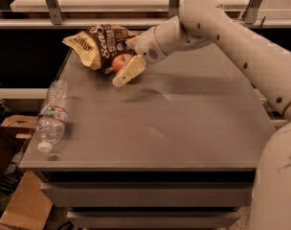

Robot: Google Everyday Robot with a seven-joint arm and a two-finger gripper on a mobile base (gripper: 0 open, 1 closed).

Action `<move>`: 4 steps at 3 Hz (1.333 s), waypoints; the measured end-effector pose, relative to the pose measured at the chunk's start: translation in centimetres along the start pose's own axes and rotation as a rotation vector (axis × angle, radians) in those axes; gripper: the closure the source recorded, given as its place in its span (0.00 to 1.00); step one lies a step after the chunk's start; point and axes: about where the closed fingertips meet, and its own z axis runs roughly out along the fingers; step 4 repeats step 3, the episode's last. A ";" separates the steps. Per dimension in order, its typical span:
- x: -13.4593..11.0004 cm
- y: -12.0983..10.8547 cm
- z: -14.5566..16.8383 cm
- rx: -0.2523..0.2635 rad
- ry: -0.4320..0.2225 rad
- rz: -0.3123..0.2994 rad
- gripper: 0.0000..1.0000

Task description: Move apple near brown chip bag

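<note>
The apple (119,61) is small and red-orange. It sits low over the grey table (184,123) at the back left, touching the lower right edge of the brown chip bag (105,44). The bag is crinkled and dark brown, with pale yellow edges and white lettering. My gripper (120,74) reaches in from the right and is open at the apple. One pale finger (129,71) shows in front of the apple; the other is hidden behind it. I cannot tell whether the apple rests on the table.
A clear plastic water bottle (50,116) lies on its side near the table's left edge. My white arm (231,37) spans the back right of the table. Cardboard boxes (11,128) stand on the floor to the left. A shelf rail (88,23) runs behind the table.
</note>
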 end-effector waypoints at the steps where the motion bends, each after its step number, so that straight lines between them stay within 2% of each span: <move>1: -1.2 0.2 -0.7 -0.003 -0.007 -0.029 0.00; 3: -2.9 0.0 -2.4 -0.018 -0.009 -0.071 0.00; 4: -2.9 0.0 -2.4 -0.018 -0.009 -0.071 0.00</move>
